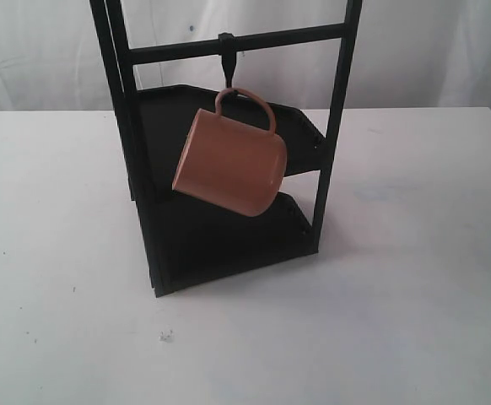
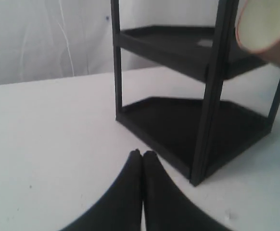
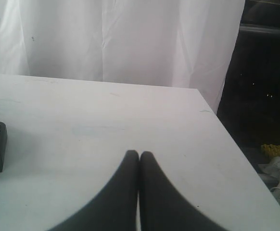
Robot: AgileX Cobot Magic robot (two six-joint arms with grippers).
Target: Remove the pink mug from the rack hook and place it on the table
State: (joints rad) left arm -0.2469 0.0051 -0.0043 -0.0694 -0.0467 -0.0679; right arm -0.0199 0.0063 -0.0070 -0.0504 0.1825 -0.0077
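Mug: salmon pink, hanging by its loop handle from the hook. It is tilted, with its body in front of the upper shelf and well clear of the table. The left wrist view catches its cream inside at the edge of the picture.
Hook: small, black and curved, fixed to the crossbar, with its tip through the handle.
Rack: tall black frame standing on the table, with the crossbar on top. The upper shelf and lower shelf below it are both bare.
Table: broad and white with faint scuffs. A small white speck lies in front of the rack.
Left gripper: black fingers pressed together tip to tip with nothing between them. It is held well above the table, well away from the rack, below the mug's level.
Right gripper: fingers closed against each other, holding nothing. It is over open table, the rack's foot shows only at the edge of its view, and it is well apart from the mug.
Backdrop: white curtain behind the table's far edge.
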